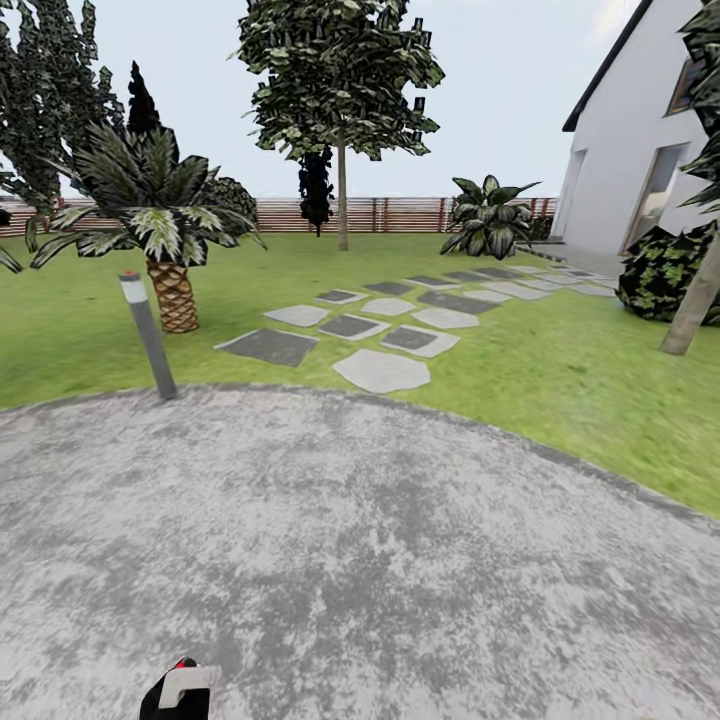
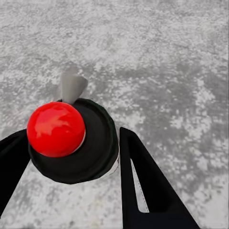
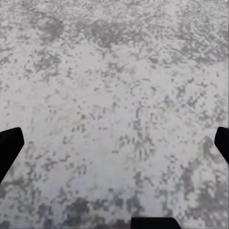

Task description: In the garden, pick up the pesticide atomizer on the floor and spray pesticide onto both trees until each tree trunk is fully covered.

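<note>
Atomizer (image 2: 71,143) between left fingers (image 2: 143,181) — open paving (image 1: 400,560)

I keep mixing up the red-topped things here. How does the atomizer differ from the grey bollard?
The atomizer is a squat black bottle with a round red cap; the bollard is a tall slim grey post with only a small red dot. The atomizer sits between the left tool's fingers over the paving; the bollard stands free, tilted, at the lawn's edge. Both carry red on top.

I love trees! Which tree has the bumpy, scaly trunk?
The short palm at the left, beside the grey bollard. The tall tree behind the lawn has a thin, smooth trunk instead.
</note>
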Available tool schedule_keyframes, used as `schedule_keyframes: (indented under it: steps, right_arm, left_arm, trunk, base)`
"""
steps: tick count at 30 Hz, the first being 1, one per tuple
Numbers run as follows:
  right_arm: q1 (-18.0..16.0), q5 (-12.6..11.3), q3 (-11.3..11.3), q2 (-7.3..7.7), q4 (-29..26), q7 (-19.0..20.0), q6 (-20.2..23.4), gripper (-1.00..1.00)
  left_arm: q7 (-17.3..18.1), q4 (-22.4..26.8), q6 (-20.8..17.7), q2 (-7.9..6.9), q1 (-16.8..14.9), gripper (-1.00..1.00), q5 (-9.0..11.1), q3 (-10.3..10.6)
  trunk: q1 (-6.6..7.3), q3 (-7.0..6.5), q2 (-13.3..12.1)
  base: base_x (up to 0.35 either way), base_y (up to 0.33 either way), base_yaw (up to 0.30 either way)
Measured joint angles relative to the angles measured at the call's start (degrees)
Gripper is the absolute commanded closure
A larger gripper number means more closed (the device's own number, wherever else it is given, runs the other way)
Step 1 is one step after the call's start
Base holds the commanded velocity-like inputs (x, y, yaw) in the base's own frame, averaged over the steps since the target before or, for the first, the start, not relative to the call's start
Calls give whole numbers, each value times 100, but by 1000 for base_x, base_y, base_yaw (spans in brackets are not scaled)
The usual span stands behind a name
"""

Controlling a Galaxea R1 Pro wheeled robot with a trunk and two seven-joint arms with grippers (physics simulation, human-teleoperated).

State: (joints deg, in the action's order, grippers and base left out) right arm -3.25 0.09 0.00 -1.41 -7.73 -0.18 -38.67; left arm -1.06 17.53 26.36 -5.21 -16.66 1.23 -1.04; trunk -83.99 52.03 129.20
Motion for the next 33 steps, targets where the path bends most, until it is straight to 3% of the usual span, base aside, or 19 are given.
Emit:
schedule_keyframes:
  steps: [33]
  right_arm:
    - [0, 0, -9, 1, 0, 0, 0, -100]
  left_arm:
    - [0, 4, -8, 1, 12, 100, -2, -1]
  trunk:
    - [0, 0, 0]
  base:
    - [340, 0, 0]
